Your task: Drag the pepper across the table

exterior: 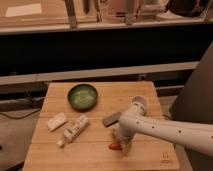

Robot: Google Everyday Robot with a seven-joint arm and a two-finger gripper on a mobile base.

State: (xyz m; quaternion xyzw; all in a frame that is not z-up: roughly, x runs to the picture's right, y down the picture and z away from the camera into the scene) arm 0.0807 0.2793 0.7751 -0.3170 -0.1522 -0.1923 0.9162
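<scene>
Gripper [121, 144] low near the tabletop [90, 150] front edge, right of center, jaws spread at orange-red pepper [114, 146]; contact unclear. 1 green bowl [82, 96] near back edge.

Single view — elevated, looking down across table [56, 100]; end effector [120, 145] lower centre.

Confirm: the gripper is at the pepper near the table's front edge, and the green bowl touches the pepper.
One error: the camera view shows the gripper at the pepper near the table's front edge, but the green bowl sits apart, farther back.
</scene>
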